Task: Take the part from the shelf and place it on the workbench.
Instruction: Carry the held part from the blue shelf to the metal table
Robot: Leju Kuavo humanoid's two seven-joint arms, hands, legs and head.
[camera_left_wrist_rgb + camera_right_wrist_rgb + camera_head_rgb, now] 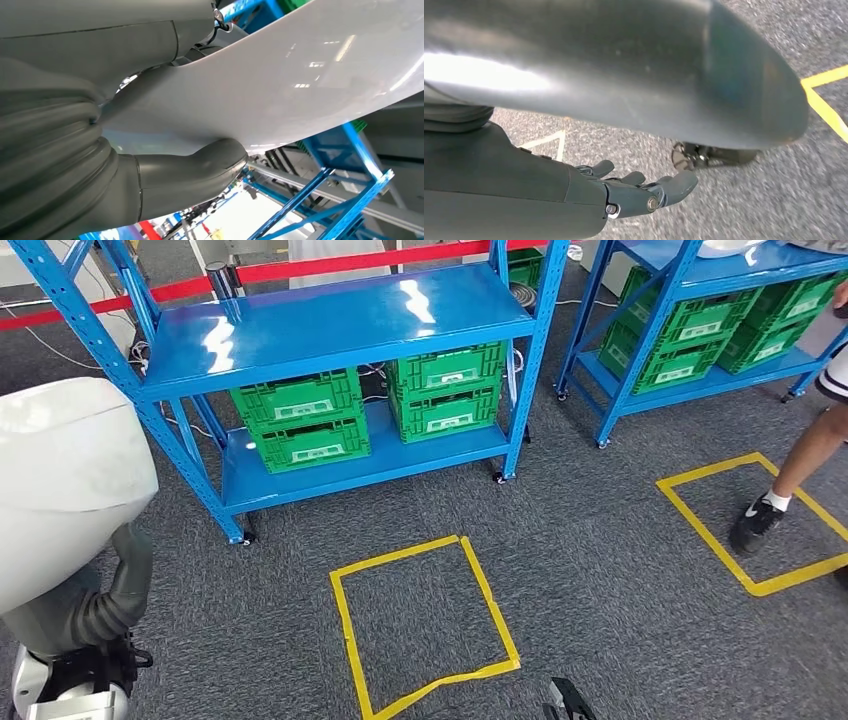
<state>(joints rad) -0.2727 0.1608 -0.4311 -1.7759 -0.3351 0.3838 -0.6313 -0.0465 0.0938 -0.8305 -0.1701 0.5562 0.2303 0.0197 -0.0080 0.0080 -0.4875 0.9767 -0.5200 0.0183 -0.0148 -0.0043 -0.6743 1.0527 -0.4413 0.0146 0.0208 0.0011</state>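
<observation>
Part (70,470): big white glossy curved shell, sitting right on top of L hand (165,175), up at robot's left side and well off the floor. Thick grey thumb (215,160) pressing against part's underside in L wrist view; other fingers hidden behind the shell, so gripping it as far as can be told, exact finger wrap not visible. Grey ribbed wrist cover showing just under the part's edge in head view.

R hand (624,192) hanging low, holding nothing, fingers (679,185) stretched out and slightly apart, nothing touching them. Hovering over grey carpet (749,210), w/ a strip of yellow tape off beyond the fingertips.

Standing fwd of L hand, well apart from it: blue shelf (340,325), top deck shiny. Sitting on its lower deck: green crates (300,400), stacked in two piles side by side. Running behind shelf's top: red bar (330,265).

Lying on carpet fwd of both hands, between them and the shelf: yellow tape square (400,558).

Standing further out on R hand's side, far from it: second blue shelf (700,270), also carrying green crates. Lying in front of that one: another yellow square (700,472), w/ a person's leg (810,455) and dark shoe (755,525) stepping inside it, well away from R hand.
</observation>
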